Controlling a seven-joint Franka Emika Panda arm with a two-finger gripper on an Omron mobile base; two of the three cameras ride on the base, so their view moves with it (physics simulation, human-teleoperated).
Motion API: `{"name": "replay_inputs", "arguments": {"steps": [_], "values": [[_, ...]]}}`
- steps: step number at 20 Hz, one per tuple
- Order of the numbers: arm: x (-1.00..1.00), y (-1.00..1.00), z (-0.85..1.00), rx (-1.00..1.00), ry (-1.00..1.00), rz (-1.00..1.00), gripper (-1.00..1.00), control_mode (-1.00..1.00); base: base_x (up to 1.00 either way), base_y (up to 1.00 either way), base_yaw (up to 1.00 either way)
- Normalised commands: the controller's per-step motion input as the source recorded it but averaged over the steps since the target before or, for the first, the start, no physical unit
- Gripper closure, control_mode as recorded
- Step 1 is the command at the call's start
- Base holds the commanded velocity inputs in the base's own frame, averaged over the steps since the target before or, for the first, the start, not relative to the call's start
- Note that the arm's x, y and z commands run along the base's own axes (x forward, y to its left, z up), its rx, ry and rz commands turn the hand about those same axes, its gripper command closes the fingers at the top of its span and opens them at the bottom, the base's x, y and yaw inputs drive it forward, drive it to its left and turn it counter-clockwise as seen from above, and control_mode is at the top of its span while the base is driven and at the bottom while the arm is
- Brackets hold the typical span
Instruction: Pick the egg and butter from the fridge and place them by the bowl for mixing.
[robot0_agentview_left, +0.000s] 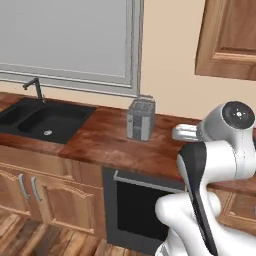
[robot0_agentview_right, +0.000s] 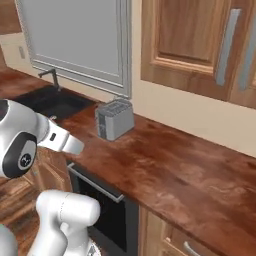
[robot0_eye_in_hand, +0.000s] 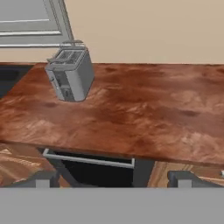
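The gripper (robot0_eye_in_hand: 113, 179) hangs in front of a wooden counter (robot0_eye_in_hand: 144, 113), its two dark fingertips (robot0_eye_in_hand: 41, 179) standing wide apart at the bottom of the hand view with nothing between them. Past them, one grey toaster (robot0_eye_in_hand: 70, 74) with two slots in its top stands upright on the counter, close to the back wall and just below the corner of one large window (robot0_agentview_left: 65, 37). To the toaster's left in the left base view, one black sink (robot0_agentview_left: 42, 120) is set into the counter, with one dark faucet (robot0_agentview_left: 35, 89) behind it. Below the counter edge sits one dark appliance front with a single pale horizontal bar handle (robot0_eye_in_hand: 89, 158), and left of it are two wooden cabinet doors (robot0_agentview_left: 30, 192), each with one short grey handle. The right base view shows wooden upper cabinets (robot0_agentview_right: 195, 45) on the wall with two long grey vertical handles (robot0_agentview_right: 226, 45). The rest of the countertop to the toaster's right is bare wood.
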Motion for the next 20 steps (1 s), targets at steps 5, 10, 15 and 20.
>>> {"name": "replay_inputs", "arguments": {"steps": [5, 10, 15, 20], "values": [[0.0, 0.0, 0.0, 0.0, 0.0, 0.0, -1.0, 1.0, -0.03, 0.85, 0.78], [0.0, 0.0, 0.0, 0.0, 0.0, 0.0, -1.0, 1.0, 0.07, 1.0, 0.63], [0.0, 0.0, 0.0, 0.0, 0.0, 0.0, -1.0, 1.0, 0.34, 1.0, 0.55], [0.0, 0.0, 0.0, 0.0, 0.0, 0.0, -1.0, 1.0, 0.65, 1.0, 0.43]]}}
